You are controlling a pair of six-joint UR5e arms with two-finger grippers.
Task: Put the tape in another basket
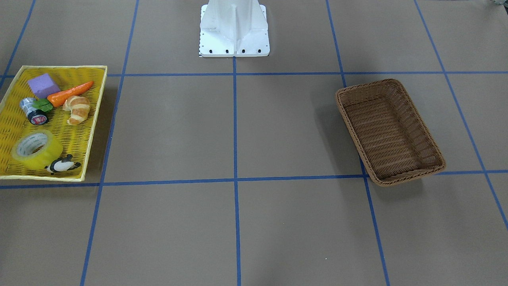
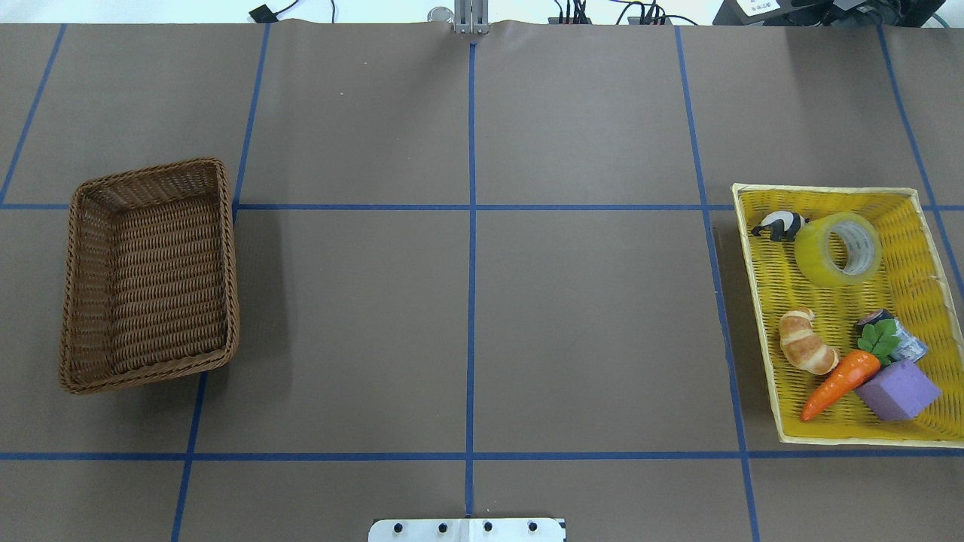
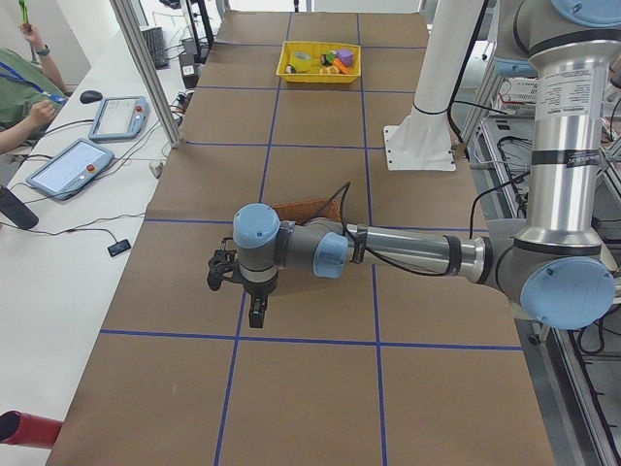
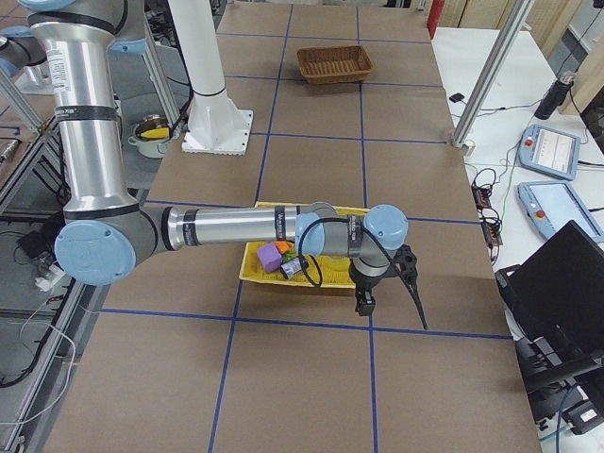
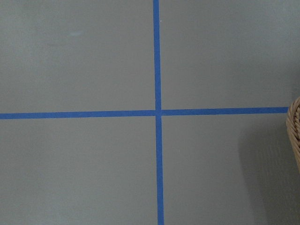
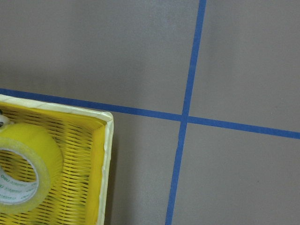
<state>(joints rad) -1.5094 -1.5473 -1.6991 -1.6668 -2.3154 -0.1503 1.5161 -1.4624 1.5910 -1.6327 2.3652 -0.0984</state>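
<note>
The tape [image 1: 36,150], a wide yellow-green roll with a whitish core, lies in the yellow tray [image 1: 95,119], next to a panda figure [image 1: 61,164]. It also shows in the overhead view [image 2: 837,248] and the right wrist view [image 6: 23,176]. The brown wicker basket [image 2: 147,373] stands empty on the table's other side [image 1: 408,174]. My left gripper [image 3: 254,314] hovers beside the basket [image 3: 306,208]. My right gripper [image 4: 363,304] hovers just beyond the tray [image 4: 253,272]. Both grippers show only in the side views, so I cannot tell whether they are open or shut.
The tray [image 2: 753,301] also holds a small can [image 2: 892,335], a carrot [image 2: 840,384], a croissant [image 2: 806,350] and a purple block [image 2: 896,388]. The white robot base [image 1: 234,31] stands at the table's middle edge. Blue lines grid the brown table.
</note>
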